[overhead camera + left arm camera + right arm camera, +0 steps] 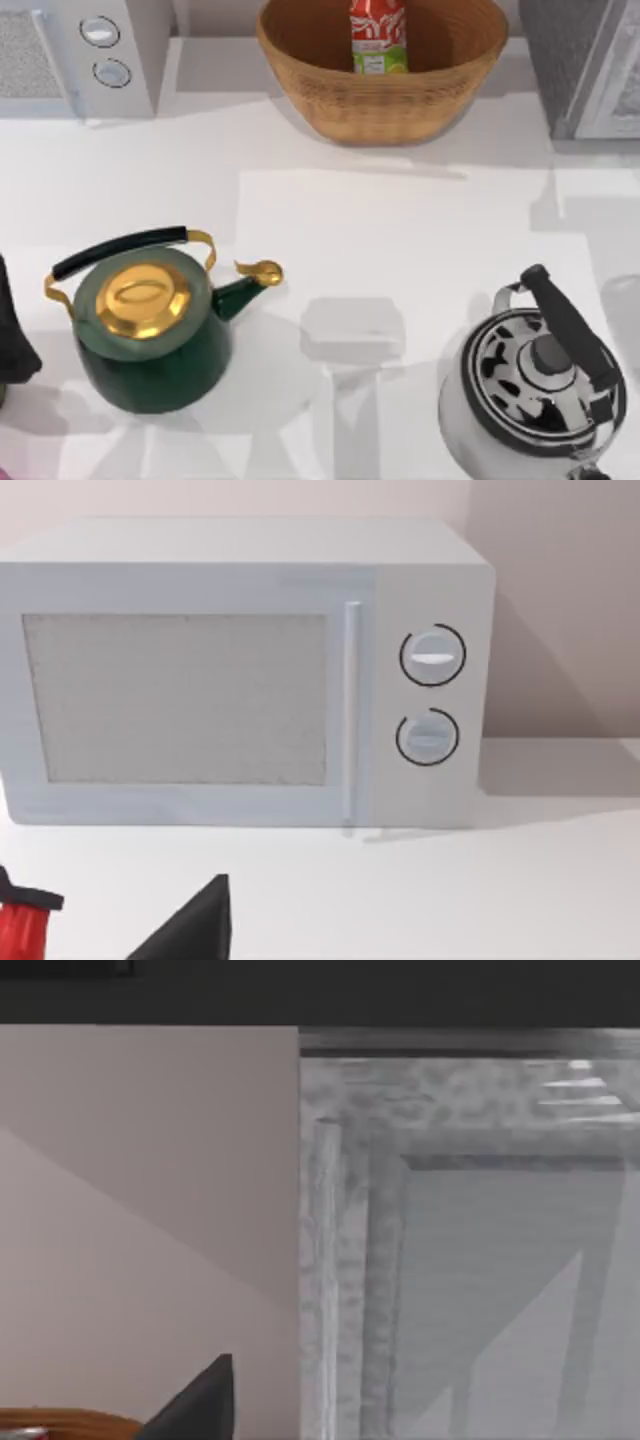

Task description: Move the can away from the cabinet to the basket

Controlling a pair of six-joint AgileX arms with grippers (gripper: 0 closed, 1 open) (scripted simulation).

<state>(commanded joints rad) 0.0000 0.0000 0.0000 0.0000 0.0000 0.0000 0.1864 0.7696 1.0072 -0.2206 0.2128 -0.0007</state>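
Our table (420,230) runs past every edge; the cabinet (585,65) is cut off at the top right corner; the basket (385,95) loses its far rim, and the can (379,38) stands upright inside it, top cropped; we cannot tell how either claw stands.

This is a kitchen worktop, rendered in simulation. A white microwave (240,675) with two round dials stands at the white table's (420,250) far left corner, against a plain pale wall. Two kettles sit toward the near edge: a green one with a gold lid (150,320) on the left, a black-and-white one (535,390) on the right. A wicker basket (385,90) holding a drink can (379,35) stands at the far edge, a grey speckled cabinet (590,65) at the far right corner.
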